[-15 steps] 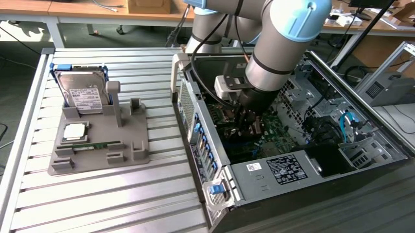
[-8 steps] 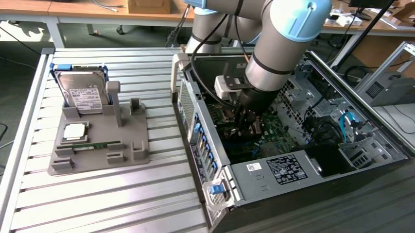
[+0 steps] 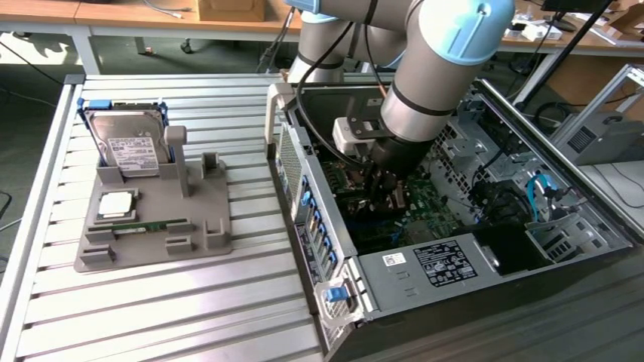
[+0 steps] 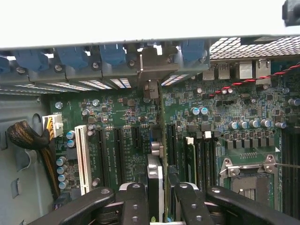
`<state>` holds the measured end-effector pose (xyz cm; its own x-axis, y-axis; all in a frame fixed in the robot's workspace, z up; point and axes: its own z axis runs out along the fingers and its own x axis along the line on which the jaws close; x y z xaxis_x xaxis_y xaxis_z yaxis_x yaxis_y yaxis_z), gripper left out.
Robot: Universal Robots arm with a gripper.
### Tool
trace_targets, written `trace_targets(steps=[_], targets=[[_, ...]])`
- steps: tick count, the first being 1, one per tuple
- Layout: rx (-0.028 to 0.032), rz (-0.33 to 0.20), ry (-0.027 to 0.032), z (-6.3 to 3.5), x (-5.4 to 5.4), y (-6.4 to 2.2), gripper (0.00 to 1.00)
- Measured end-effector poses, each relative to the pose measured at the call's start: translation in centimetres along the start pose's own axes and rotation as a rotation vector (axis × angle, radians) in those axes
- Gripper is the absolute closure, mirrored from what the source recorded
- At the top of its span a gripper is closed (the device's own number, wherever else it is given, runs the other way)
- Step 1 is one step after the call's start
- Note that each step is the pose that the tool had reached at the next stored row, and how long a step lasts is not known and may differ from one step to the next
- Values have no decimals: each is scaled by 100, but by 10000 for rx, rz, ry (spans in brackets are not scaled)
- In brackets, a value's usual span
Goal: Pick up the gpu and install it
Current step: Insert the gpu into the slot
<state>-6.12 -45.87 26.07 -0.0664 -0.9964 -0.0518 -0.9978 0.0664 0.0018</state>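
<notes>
While my claw [image 4: 157, 199] is down inside the open computer case [image 3: 403, 271], it pinches the gpu [image 4: 155, 173] edge-on between its two black fingers [image 4: 133, 204], one on each flat face of the card.

Item: gpu. Thin card, seen on edge in the wrist view, standing upright over the green motherboard [image 4: 234, 140] among the dark expansion slots [image 4: 119, 150], its metal end bracket [image 4: 152, 70] reaching up to the rear wall of the case by the blue slot clips [image 4: 112, 54]. Whether its lower edge is seated in a slot I cannot tell; the fingers hide it.

Item: white slot [image 4: 83, 157], beside the dark slots, apart from the card.

Item: empty processor socket [image 4: 248, 180], on the far side of the memory slots from the card.

Item: grey fixture tray [image 3: 151, 226], on the slatted desk [image 3: 151, 317], at the exterior view's left of the case. Holds a silver hard drive [image 3: 129, 147] standing on edge, a processor [image 3: 116, 204] lying flat, and a green memory stick [image 3: 141, 225].
</notes>
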Motion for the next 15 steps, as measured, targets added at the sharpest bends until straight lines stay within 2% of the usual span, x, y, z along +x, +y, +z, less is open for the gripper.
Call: trace_targets(steps=[15], targets=[[0, -6, 24, 70, 2, -6, 73]])
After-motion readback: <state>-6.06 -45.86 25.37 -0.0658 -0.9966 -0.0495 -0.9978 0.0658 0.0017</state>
